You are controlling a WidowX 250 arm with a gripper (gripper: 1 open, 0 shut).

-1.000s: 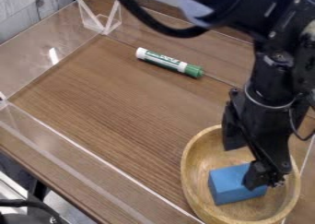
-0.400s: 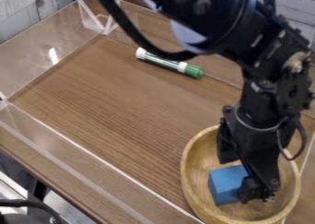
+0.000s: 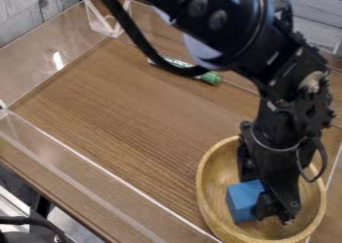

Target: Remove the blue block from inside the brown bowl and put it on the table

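The blue block (image 3: 243, 201) lies inside the brown bowl (image 3: 211, 177) at the lower right of the table (image 3: 120, 107). My black gripper (image 3: 274, 205) points straight down into the bowl, its fingers low against the block's right side and covering that part of it. The jaws look shut on the block, which still rests on the bowl's floor. The bowl's upper middle is hidden by the arm.
A green-and-white marker pen (image 3: 210, 78) lies on the table behind the bowl, partly hidden by the arm. Low clear acrylic walls (image 3: 54, 59) border the table on the left and at the back.
The gripper sank lower into the bowl beside the blue block and closed. The upper arm swung across the view and now hides part of the marker.
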